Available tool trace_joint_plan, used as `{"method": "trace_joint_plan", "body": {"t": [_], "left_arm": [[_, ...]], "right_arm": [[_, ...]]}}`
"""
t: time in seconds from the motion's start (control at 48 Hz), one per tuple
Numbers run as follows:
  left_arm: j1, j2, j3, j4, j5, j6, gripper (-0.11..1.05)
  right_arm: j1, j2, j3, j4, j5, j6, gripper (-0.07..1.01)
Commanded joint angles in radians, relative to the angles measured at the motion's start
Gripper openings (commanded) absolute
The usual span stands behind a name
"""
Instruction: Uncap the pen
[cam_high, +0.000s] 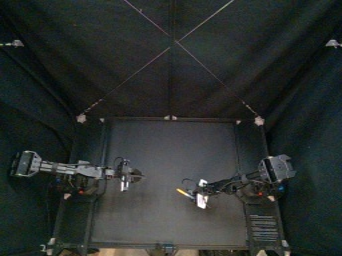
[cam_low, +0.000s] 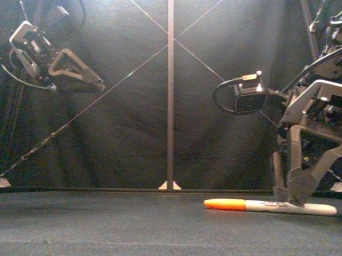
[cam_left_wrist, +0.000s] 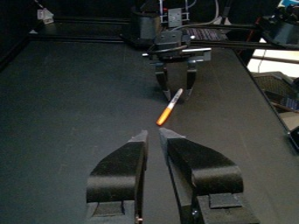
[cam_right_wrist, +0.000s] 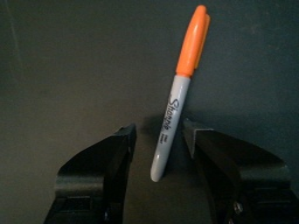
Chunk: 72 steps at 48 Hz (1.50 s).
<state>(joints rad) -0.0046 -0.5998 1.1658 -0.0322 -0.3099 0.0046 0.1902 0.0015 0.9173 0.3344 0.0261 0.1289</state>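
The pen (cam_right_wrist: 177, 96) bears black script along its pale barrel reading "Sharpie".

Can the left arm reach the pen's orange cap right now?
Probably yes: the orange cap points toward the left pincer with nothing between; the right pincer straddles only the white barrel.

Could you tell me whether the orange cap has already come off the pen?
No, the orange cap is seated on the end of the pen.

Small black table (cam_high: 160, 165), matte and evenly dark, enclosed by a black back curtain (cam_high: 171, 60) and black side curtains (cam_high: 30, 110) — in the front view, the back curtain looks palest near its top, lit from above.
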Motion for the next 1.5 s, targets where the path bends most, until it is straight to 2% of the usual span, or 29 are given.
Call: {"method": "trace_joint_plan", "body": {"t": [0.021,0.125,0.354,0.396,0.479,0.583,0.625,0.729,0.896,0.979,1.167,1.417,1.5], "left_arm": [[0.003,0.0,-0.029,0.003,-0.008,0.0015,0.61],[0.005,0.0,-0.028,0.002,-0.009,0.0015,0.61],[0.006,0.0,-0.031,0.0,-0.009,0.0,0.61],[0.006,0.002,-0.034,-0.002,-0.011,-0.0031,0.61],[0.008,0.012,-0.041,-0.006,-0.021,-0.0031,0.62],[0.009,0.037,-0.058,-0.014,-0.04,-0.0046,0.62],[0.009,0.051,-0.069,-0.017,-0.046,-0.0046,0.62],[0.011,0.092,-0.097,-0.017,-0.049,0.0015,0.62],[0.012,0.143,-0.124,-0.017,-0.048,0.0015,0.62],[0.012,0.166,-0.137,-0.017,-0.048,0.0015,0.62],[0.014,0.202,-0.164,-0.017,-0.048,0.0,0.66],[0.02,0.233,-0.189,-0.017,-0.04,0.0,0.86],[0.02,0.247,-0.195,-0.02,-0.035,-0.0046,0.89]], "right_arm": [[-0.002,0.006,-0.018,0.0,0.011,0.003,0.81],[0.002,0.017,-0.028,-0.002,0.035,0.003,0.76],[0.006,0.021,-0.04,-0.023,0.064,0.003,0.56],[0.002,0.02,-0.043,-0.034,0.064,0.002,0.53],[-0.002,0.015,-0.049,-0.06,0.064,0.002,0.49],[-0.02,-0.005,-0.061,-0.124,0.064,-0.003,0.48],[-0.043,-0.017,-0.069,-0.164,0.064,-0.002,0.48],[-0.107,-0.066,-0.091,-0.273,0.064,0.002,0.48],[-0.19,-0.143,-0.135,-0.383,0.067,0.0,0.48],[-0.215,-0.17,-0.158,-0.426,0.067,0.0,0.48],[-0.23,-0.183,-0.213,-0.483,0.08,0.0,0.48],[-0.233,-0.132,-0.298,-0.532,0.118,-0.005,0.47],[-0.233,-0.106,-0.325,-0.546,0.135,-0.005,0.48]]}}
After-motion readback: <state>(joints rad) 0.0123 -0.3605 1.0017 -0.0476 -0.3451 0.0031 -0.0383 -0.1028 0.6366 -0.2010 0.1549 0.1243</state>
